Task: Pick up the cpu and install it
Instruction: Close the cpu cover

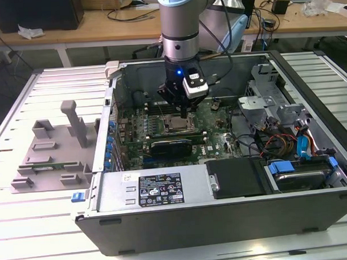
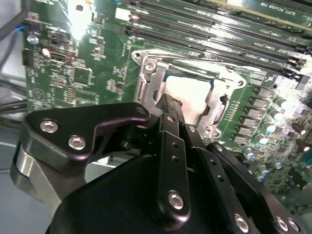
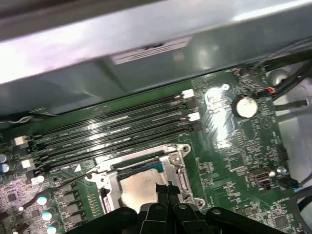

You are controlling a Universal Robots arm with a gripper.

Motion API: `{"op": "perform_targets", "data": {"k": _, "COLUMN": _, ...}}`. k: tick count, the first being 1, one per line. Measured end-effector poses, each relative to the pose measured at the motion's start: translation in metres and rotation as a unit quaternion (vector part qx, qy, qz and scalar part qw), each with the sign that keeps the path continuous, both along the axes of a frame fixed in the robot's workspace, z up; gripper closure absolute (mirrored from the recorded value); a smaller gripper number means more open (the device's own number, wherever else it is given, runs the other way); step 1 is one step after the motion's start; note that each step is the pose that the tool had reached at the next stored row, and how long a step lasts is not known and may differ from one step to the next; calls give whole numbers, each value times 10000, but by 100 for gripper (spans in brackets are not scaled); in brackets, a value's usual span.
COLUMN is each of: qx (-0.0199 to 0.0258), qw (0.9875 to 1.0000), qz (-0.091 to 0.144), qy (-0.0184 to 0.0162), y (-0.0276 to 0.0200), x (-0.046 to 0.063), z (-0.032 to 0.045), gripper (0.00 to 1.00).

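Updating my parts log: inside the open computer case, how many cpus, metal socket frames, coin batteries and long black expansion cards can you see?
cpu: 1
socket frame: 1
coin battery: 1
expansion card: 1
Total: 4

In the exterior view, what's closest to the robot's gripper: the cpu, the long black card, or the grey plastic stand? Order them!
1. cpu, right under the gripper, in its socket.
2. long black card, beside the socket.
3. grey plastic stand, outside the case, on the exterior view's left.
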State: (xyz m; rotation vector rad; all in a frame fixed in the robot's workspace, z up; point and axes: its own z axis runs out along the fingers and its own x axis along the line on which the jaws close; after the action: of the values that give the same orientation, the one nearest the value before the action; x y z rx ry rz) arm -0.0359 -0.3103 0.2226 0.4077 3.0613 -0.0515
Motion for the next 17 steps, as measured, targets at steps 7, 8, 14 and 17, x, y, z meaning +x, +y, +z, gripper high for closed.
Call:
{"op": "perform_targets", "data": {"k": 7, "qx": 13, "qw": 9999, "qz": 27, "qy": 169, "y": 0, "x": -25, "z": -19, "gripper": 89}}
{"op": "perform_targets", "data": {"k": 8, "qx": 13, "qw": 9998, "qz": 27, "qy": 178, "y": 0, "x": -26, "z": -18, "gripper": 89}}
{"op": "perform_targets", "data": {"k": 14, "qx": 151, "qw": 9996, "qz": 141, "qy": 179, "y": -2, "x": -26, "z": -39, "gripper": 89}}
{"op": "perform_targets", "data": {"k": 17, "qx": 147, "qw": 9993, "qz": 291, "qy": 182, "y": -3, "x": -32, "z": -57, "gripper": 89}}
